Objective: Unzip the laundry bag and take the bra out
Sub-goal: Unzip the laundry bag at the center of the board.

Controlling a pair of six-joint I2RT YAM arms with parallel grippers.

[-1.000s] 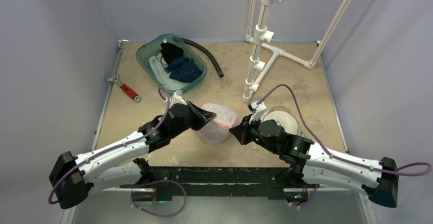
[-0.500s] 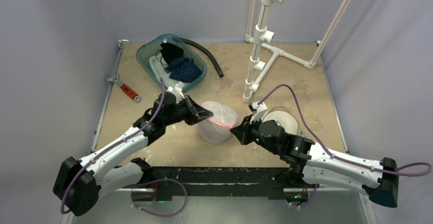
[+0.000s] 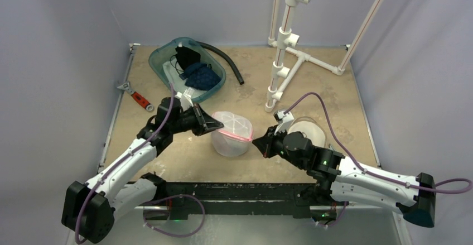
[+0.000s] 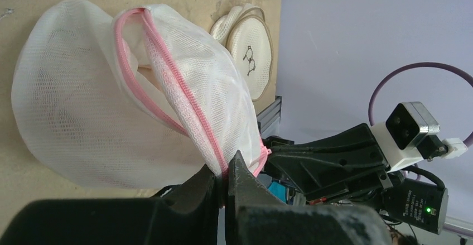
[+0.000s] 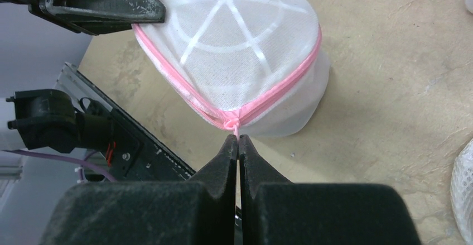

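Left gripper (image 3: 216,126), pinching laundry bag's (image 3: 231,136) pink zipper edge (image 4: 181,91), drew back toward frame left; bag, at centre, followed. Right gripper's (image 3: 257,142) fingers stayed clamped on zipper pull (image 5: 233,124). Unzipping likely underway; bra unseen.

right claw (image 5: 239,140) pinched on pink zipper pull (image 5: 233,125) of laundry bag (image 5: 240,49).
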